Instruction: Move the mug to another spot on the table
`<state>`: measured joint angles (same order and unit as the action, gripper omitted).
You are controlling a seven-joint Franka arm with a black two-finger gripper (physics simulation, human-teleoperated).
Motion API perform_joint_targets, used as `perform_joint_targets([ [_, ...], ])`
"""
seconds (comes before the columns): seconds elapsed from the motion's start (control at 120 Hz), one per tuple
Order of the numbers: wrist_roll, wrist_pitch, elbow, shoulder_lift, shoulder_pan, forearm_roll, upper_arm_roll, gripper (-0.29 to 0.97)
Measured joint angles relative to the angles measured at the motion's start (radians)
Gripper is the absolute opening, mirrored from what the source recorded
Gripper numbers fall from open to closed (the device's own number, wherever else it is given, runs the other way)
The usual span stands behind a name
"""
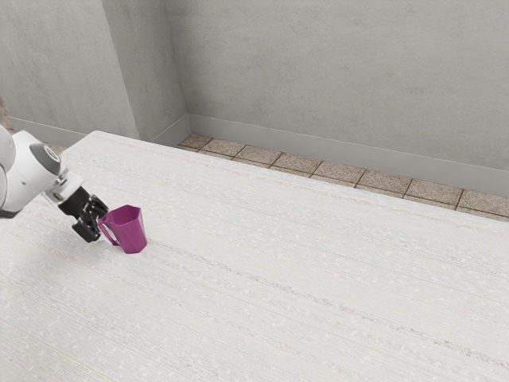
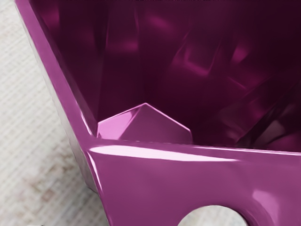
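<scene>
Since the table (image 1: pixel 302 286) is by far the biggest thing here, a broad top of pale planks running off toward the exterior view's right, any spot on it out that way looks like a fair place to set the mug down. Behind it stand grey walls (image 1: pixel 334 64), and a strip of brown tiled floor (image 1: pixel 342 171) lies between the wall and the table's far edge. That edge is the one boundary to respect, so I would carry along the planks rather than toward the tiles.

The white arm (image 1: pixel 28 179) comes in low at the exterior view's left. The magenta mug (image 1: pixel 127 228) sits near that end of the table, upright or close to it, with its faceted mouth open upward. I judge the step in hand to be taking hold before the lift.

The black gripper (image 1: pixel 97 227) is right against the mug's handle side. Whether it has closed on the mug cannot be told from either view. In the wrist view the mug's rim and glossy inside (image 2: pixel 188 70) sit just under the hand, with the hole of the handle (image 2: pixel 211 217) nearest the camera.

To do this well, I would make sure of a firm hold at the handle side, lift straight up just free of the planks, and keep the mug level while moving. A hold that far off centre could let it swing or tip
</scene>
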<state>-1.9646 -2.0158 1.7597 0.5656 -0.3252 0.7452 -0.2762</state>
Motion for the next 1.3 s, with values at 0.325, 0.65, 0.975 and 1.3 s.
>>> perform_joint_targets([
  [0.325, -0.016, -0.001, 0.013, 0.006, -0.025, 0.032, 0.005, 0.30],
  [0.65, -0.025, -0.001, 0.014, 0.008, -0.043, 0.072, 0.023, 0.17],
  [0.975, -0.032, -0.001, 0.008, 0.010, -0.049, 0.085, 0.029, 0.04],
  [1.3, -0.049, 0.006, -0.007, -0.013, -0.061, 0.132, 0.075, 0.01],
])
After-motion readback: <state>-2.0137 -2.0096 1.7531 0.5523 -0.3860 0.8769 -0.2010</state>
